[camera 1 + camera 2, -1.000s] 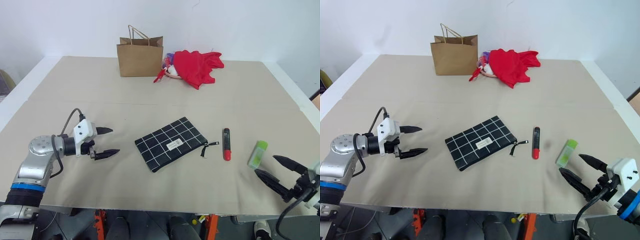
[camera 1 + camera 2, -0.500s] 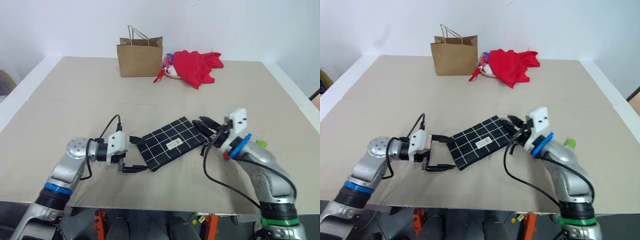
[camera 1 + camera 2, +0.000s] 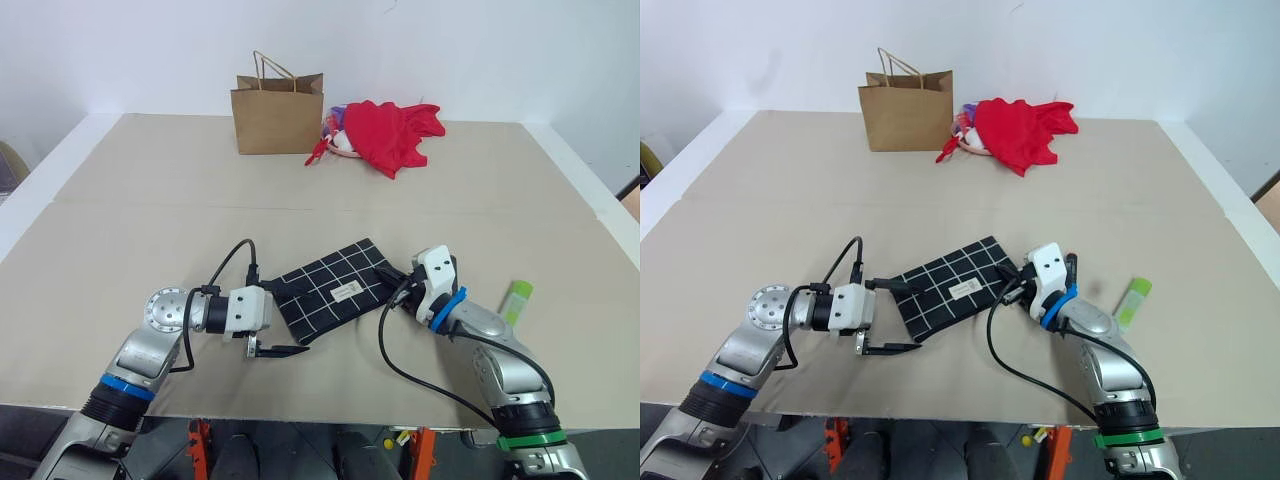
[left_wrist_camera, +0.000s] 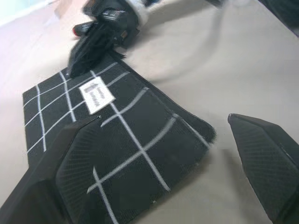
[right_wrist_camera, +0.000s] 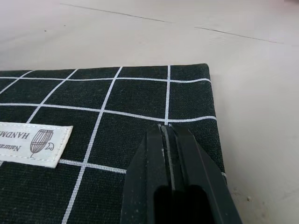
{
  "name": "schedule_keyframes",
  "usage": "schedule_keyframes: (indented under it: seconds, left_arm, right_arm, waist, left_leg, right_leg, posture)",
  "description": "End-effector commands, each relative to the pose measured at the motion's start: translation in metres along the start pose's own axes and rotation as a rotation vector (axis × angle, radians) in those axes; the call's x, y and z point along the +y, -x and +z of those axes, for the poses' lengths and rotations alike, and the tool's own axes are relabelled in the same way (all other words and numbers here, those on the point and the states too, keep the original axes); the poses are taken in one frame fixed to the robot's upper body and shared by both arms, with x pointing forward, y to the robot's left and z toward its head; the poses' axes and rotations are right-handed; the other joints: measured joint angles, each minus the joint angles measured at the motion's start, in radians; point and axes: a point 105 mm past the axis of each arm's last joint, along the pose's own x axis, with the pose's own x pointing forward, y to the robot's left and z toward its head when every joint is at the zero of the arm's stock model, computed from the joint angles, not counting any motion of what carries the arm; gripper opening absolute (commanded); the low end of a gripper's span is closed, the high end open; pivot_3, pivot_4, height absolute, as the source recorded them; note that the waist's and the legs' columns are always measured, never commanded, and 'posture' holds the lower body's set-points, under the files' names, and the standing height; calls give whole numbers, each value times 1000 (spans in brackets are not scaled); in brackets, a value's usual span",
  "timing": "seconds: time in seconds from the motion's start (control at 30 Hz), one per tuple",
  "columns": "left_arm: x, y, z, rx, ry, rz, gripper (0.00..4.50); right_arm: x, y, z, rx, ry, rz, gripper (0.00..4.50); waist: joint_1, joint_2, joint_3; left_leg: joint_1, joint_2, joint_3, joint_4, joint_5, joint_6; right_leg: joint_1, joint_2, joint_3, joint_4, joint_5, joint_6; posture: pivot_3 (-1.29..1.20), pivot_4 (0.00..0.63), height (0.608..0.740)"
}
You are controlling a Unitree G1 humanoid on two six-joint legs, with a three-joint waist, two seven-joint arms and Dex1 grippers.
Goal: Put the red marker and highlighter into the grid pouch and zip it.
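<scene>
We saw the grid pouch (image 3: pixel 335 289), flat black fabric with thin white lines and a small white label, lying askew near the surface's (image 3: pixel 150 200) front edge. Our left tool (image 3: pixel 275 320) stood released, its fingers straddling the pouch's near corner. Our right tool (image 5: pixel 168 140) was clenched with its tips over the pouch's opposite end. The light-green highlighter (image 3: pixel 516 298) lay well to the right.

Both arms are silver-grey metal with a blue ring and loose black cables. The left gripper (image 3: pixel 278 318) has a white housing and black pointed fingers (image 4: pixel 268 163) with fine textured pads; the right gripper (image 5: pixel 167 135) looks alike.
</scene>
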Motion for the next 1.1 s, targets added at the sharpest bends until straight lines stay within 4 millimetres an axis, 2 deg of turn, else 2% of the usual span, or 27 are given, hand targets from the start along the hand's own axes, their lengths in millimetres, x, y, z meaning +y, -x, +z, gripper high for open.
schedule_keyframes:
  seconds: [0.03,0.17,0.4,0.53,1.0,1.03,1.07,1.1]
  left_arm:
    - [1,-2,10,-16,-102,5,4500]
    - [8,-8,6,10,-195,47,4500]
    - [15,-19,-4,54,-262,86,4500]
    - [18,-33,-1,31,-314,87,4500]
    - [26,-48,-11,47,-350,88,4500]
    - [27,-49,-11,48,-350,91,4239]
    - [29,-50,-12,50,-353,97,4239]
    - [31,-50,-12,52,-356,102,3946]
  right_arm:
    - [0,-1,-5,12,-5,-8,61]
    - [0,-3,-3,6,-8,-23,61]
    - [2,-5,-2,-3,-20,-28,61]
    - [0,-5,0,-6,-17,-36,61]
    - [-1,-6,3,-12,-7,-38,61]
    - [0,-6,3,-13,-8,-37,22]
    - [0,-6,3,-15,-8,-35,22]
    - [0,-6,4,-17,-7,-34,0]
  waist:
    - [0,0,0]
    - [0,0,0]
    - [-2,0,0]
    - [-2,0,0]
    - [-2,0,0]
    - [-2,0,0]
    - [-2,0,0]
    - [-2,0,0]
  left_leg:
    - [0,0,0,0,0,0]
    - [0,0,0,0,0,0]
    - [1,0,0,0,1,1]
    - [1,0,0,0,1,1]
    - [1,0,0,0,3,3]
    - [1,0,0,0,3,3]
    - [1,0,0,0,3,3]
    - [1,0,0,0,3,3]
  right_leg:
    - [0,0,0,0,0,0]
    - [0,0,0,0,0,1]
    - [1,0,0,0,0,2]
    - [1,0,0,0,0,4]
    - [1,0,0,0,0,5]
    - [1,0,0,0,0,5]
    - [1,0,0,0,1,5]
    - [1,0,0,0,1,6]
  posture:
    - [0,150,740]
    - [0,150,740]
    - [0,150,740]
    - [0,150,740]
    - [0,150,740]
    - [0,150,740]
    - [0,150,740]
    - [0,150,740]
